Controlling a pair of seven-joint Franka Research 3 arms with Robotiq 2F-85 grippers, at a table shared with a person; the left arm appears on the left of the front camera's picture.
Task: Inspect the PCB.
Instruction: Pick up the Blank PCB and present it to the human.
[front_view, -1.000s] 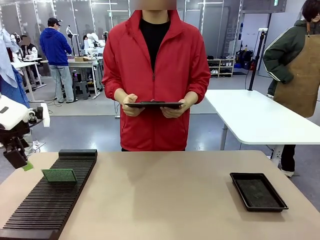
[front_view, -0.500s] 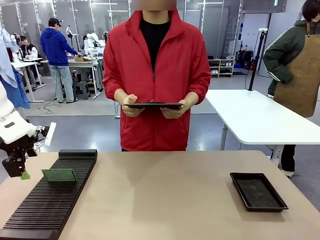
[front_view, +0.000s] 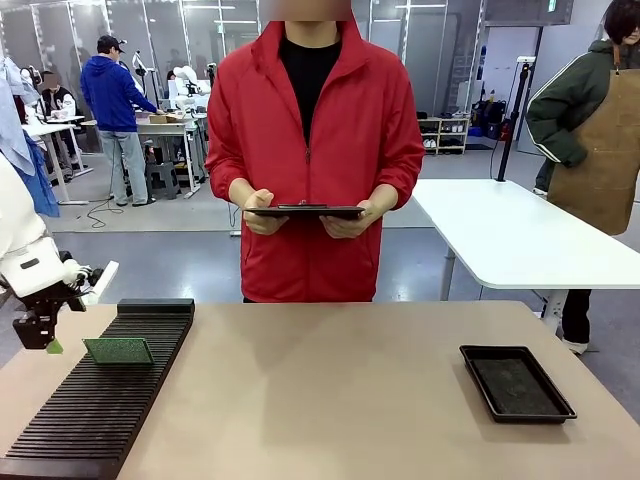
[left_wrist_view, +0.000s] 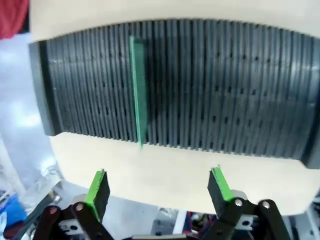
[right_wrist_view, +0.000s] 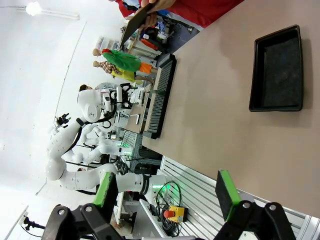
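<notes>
The PCB (front_view: 118, 350) is a thin green board standing on edge in a slot of the black ribbed rack (front_view: 105, 400) at the table's left. The left wrist view looks down on the PCB (left_wrist_view: 138, 95) edge-on, crossing the rack (left_wrist_view: 210, 90). My left gripper (front_view: 45, 338) hangs just left of the rack, over the table's left part, a short way from the board. Its green-padded jaws (left_wrist_view: 159, 192) stand wide apart with nothing between them. My right gripper (right_wrist_view: 167, 197) is open and empty too, well back from the table.
A black shallow tray (front_view: 516, 382) lies at the table's right. The same tray (right_wrist_view: 277, 70) appears in the right wrist view. A person in a red jacket stands at the far side, both hands on a dark tablet (front_view: 307, 211).
My left gripper has moved down and slightly right toward the rack, and the wrist has turned. The PCB, the tray and the person have stayed put.
</notes>
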